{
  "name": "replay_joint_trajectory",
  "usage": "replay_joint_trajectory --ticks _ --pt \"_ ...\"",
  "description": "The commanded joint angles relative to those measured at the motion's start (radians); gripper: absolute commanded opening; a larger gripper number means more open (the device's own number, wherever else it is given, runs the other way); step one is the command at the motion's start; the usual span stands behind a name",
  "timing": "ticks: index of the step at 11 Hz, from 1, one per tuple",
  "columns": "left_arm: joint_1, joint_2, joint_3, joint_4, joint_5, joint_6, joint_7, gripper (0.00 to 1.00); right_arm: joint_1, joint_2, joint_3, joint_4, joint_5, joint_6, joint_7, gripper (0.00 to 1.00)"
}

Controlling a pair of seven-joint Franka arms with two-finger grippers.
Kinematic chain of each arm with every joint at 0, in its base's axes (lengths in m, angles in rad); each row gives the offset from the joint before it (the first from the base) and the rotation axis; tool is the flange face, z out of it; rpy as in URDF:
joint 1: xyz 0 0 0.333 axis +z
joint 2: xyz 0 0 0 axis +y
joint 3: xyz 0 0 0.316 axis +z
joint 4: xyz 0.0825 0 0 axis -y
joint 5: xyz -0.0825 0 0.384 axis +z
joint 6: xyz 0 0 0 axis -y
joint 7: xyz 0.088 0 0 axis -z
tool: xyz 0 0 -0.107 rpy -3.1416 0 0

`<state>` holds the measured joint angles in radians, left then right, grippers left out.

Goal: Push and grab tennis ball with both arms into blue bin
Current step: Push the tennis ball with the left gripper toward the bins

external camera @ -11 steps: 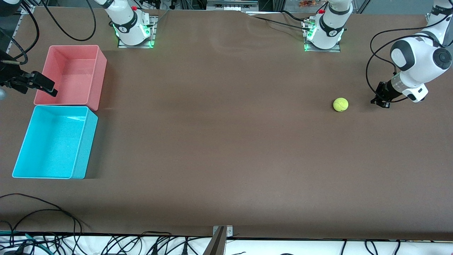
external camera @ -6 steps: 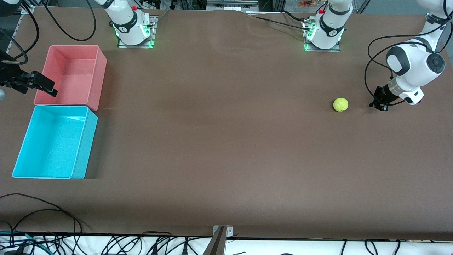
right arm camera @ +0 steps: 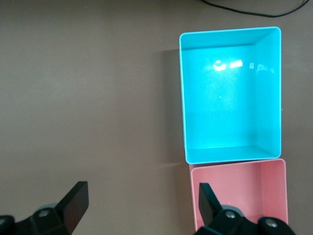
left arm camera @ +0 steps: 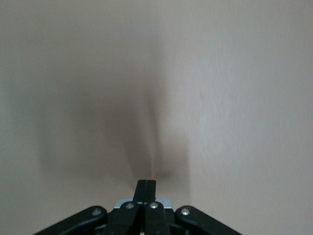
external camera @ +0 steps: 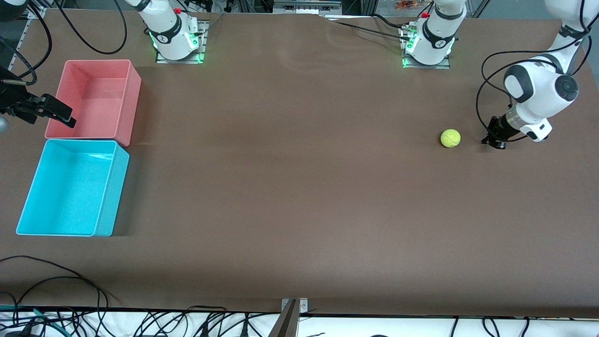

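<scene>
Tennis ball [external camera: 450, 138] on tabletop [external camera: 299, 187], near left hand [external camera: 495, 139], clenched empty; left wrist view misses ball. Right hand [external camera: 58, 113] released over pink bin [external camera: 133, 93], half cut off. Blue bin [external camera: 105, 196] empty.

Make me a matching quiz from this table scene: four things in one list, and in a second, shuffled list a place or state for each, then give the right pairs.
Things
1. tennis ball
2. blue bin
3. left gripper
4. right gripper

Places or states
A. open, over the pink bin's edge
B. shut, low by the table beside the ball
C. on the bare table toward the left arm's end
D. empty, nearer the front camera than the pink bin

Pairs: 1-C, 2-D, 3-B, 4-A
</scene>
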<state>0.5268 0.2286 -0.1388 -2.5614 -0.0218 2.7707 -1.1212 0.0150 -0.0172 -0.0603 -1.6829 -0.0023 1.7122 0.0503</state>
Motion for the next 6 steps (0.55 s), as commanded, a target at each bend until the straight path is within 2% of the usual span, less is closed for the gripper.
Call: replay_joint_trajectory --ticks 1,3,5,6 --pt "0.002 -0.090 -0.218 -0.046 -0.006 -0.090 -0.287 0.00 -0.006 0.011 0.002 0.029 -0.005 -0.022 -0.012 1.00" --pt "0.001 -0.097 -0.399 -0.049 -0.007 -0.095 -0.514 0.00 -0.006 0.011 0.002 0.029 -0.007 -0.022 -0.013 1.00" --pt "-0.002 -0.088 -0.578 -0.001 -0.007 -0.108 -0.772 0.00 -0.006 0.011 0.002 0.029 -0.007 -0.022 -0.013 1.00" --pt "0.004 -0.090 -0.591 0.029 -0.006 -0.168 -0.778 0.00 -0.006 0.011 0.002 0.029 -0.005 -0.022 -0.013 1.00"
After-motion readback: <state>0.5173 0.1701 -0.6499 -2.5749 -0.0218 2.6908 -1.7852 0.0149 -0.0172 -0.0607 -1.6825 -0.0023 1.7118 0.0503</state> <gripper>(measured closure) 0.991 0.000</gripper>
